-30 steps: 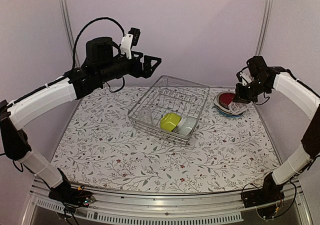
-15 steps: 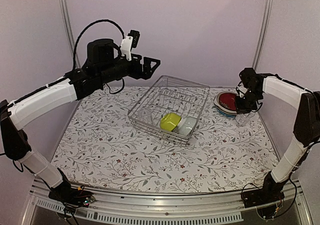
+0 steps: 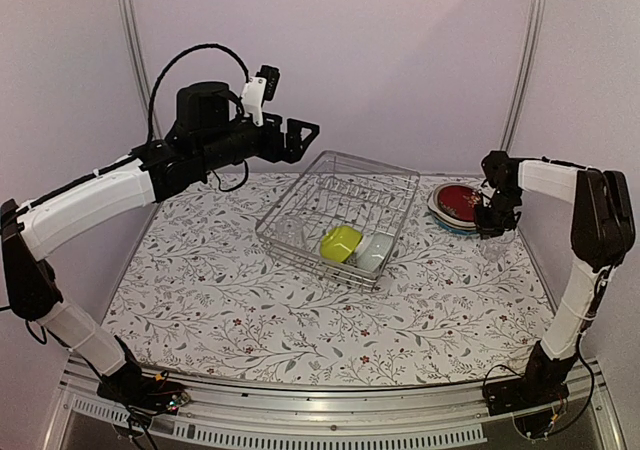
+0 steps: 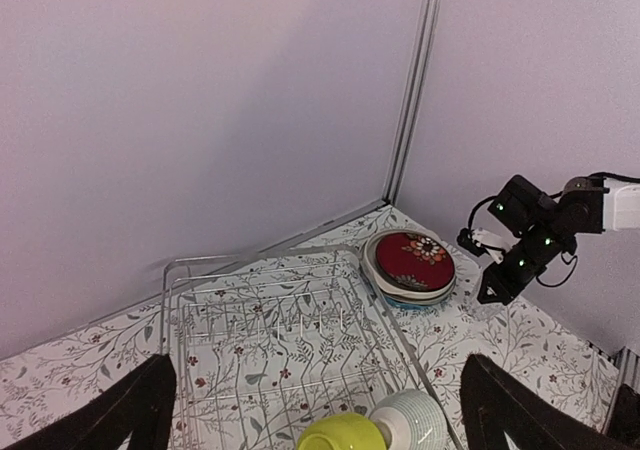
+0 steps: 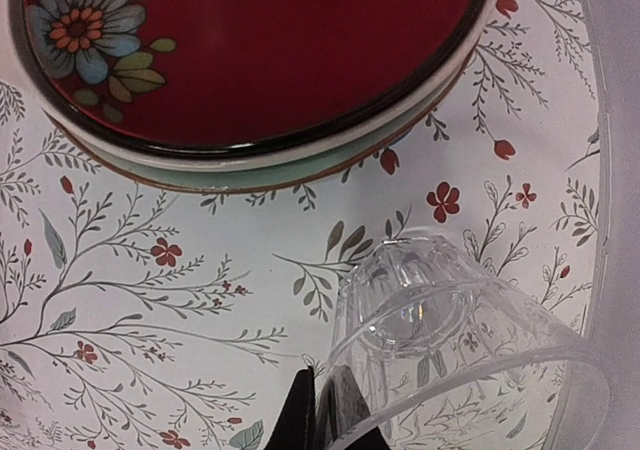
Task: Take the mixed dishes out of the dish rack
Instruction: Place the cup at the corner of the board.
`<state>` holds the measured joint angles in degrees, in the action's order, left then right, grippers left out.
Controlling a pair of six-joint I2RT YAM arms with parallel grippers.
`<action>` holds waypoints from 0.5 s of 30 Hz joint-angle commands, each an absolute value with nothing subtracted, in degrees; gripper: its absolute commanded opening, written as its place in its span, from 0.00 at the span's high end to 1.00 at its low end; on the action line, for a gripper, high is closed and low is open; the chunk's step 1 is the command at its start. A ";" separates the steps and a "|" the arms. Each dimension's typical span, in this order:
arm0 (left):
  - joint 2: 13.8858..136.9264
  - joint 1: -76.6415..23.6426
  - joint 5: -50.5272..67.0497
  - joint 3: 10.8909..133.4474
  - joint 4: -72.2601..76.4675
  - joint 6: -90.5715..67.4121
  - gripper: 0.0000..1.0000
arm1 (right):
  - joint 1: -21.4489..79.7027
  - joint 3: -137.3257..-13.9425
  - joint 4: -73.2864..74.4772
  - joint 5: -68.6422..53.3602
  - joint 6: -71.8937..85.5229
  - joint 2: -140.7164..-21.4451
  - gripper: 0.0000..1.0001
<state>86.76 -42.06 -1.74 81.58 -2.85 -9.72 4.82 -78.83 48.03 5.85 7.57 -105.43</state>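
Clear glass (image 5: 440,340) tilted beside plate stack (image 5: 250,60), rim pinched by right fingers (image 5: 318,415), left fingers (image 4: 130,410) spread

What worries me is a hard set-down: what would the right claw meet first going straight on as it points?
Probably the floral-patterned tabletop: the right claw points down, pinching the rim of a clear glass tumbler, so the tumbler's base would meet it first, beside the dark red round plate; depth unclear.

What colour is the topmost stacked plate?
The top plate is dark red, flowered; right wrist view.
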 commanded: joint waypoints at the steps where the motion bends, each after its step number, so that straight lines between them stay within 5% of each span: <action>1: 86.88 -41.31 -1.76 80.86 -4.04 -10.02 0.00 | 4.26 -81.73 46.47 8.62 6.47 -107.65 1.00; 15: 89.54 -40.44 -1.80 82.70 -6.41 -10.97 0.01 | 3.78 -82.99 47.34 11.46 5.55 -109.35 0.86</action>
<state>87.88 -41.54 -1.85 81.60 -3.55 -10.22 4.05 -81.38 47.20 9.34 6.13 -108.60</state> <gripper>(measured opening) 0.995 0.111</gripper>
